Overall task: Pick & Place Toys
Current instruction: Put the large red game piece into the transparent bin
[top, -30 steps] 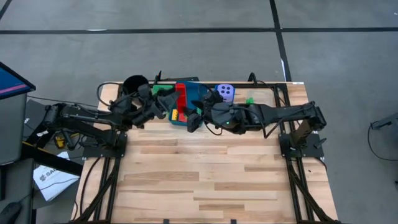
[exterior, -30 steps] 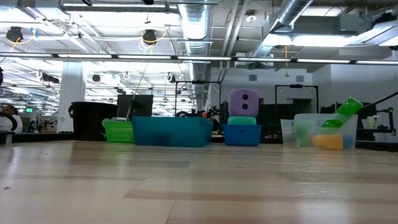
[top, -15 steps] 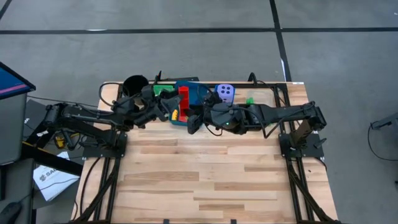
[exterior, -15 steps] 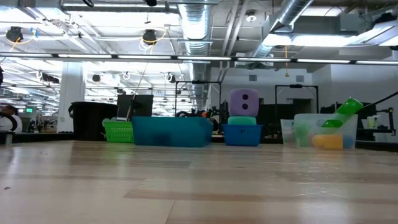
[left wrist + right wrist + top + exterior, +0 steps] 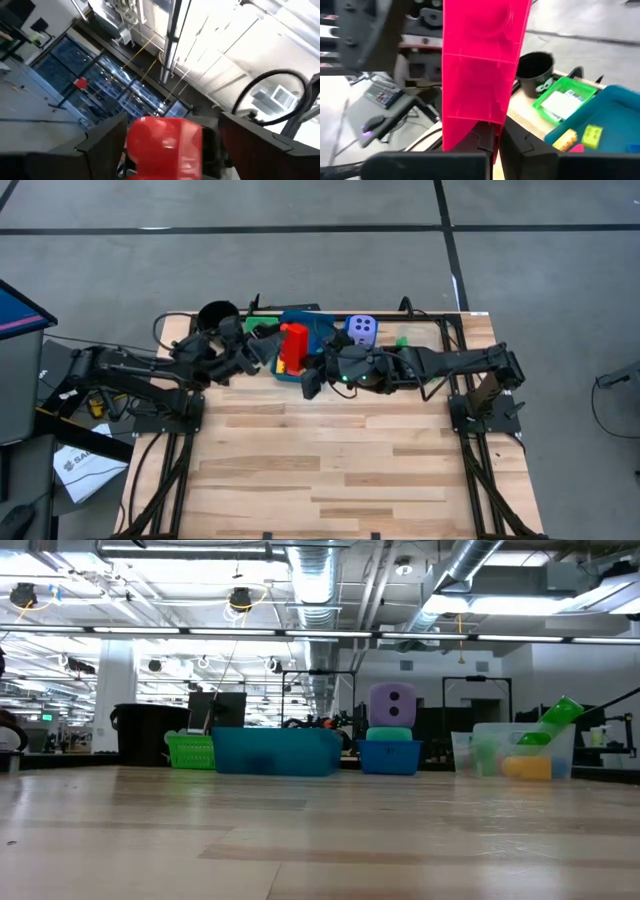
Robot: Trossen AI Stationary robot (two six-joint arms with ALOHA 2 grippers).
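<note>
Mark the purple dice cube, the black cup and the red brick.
purple dice cube (image 5: 362,329): high view, dotted top face.
black cup (image 5: 217,315): high view, dark inside of its mouth.
red brick (image 5: 294,339): high view, upper end.

Worktop (image 5: 330,470): pale wood planks on a black frame. Floor (image 5: 120,270): grey concrete slabs crossed by dark seam lines. Low view: silver ventilation ducts (image 5: 320,585) run across the upper middle of the frame; fluorescent strip lights (image 5: 230,632) span it below them.
</note>
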